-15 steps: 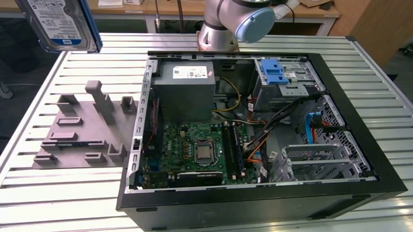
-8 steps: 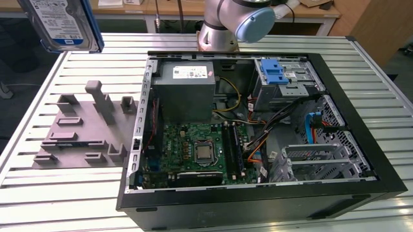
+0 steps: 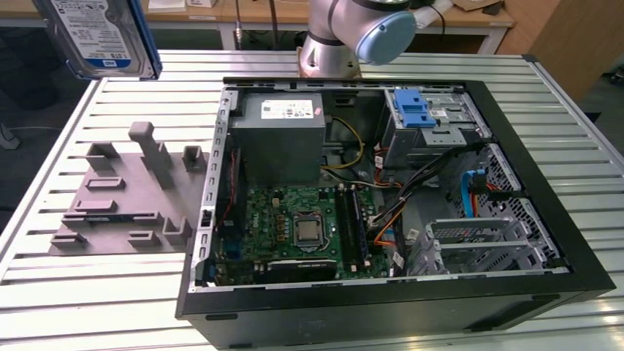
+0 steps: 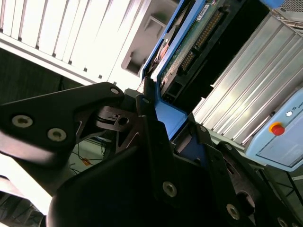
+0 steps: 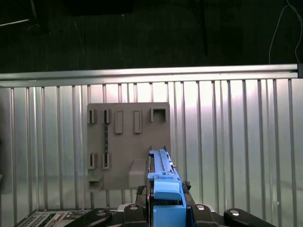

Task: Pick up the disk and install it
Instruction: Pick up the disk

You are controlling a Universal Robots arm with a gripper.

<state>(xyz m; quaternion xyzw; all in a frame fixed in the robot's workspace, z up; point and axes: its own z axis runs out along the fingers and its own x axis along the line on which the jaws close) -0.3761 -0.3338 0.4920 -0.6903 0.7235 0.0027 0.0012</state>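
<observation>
Pick-up looks done: the tool (image 4: 173, 117) clamps the disk (image 3: 98, 36), held high at upper left; installing into the case (image 3: 390, 313) remains

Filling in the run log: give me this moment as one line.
jaws: shut on disk | disk: airborne above grey fixture plate | computer case: open, disk not yet installed

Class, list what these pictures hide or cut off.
1. Top of the disk: cut off by the exterior view's upper edge.
2. Part of the grey holder plate: covered by the disk, first wrist view.
3. Gripping faces of the claw: hidden against the clamped disk, second wrist view.
4. Inside of the drive cage: under its own top, exterior view.
</observation>
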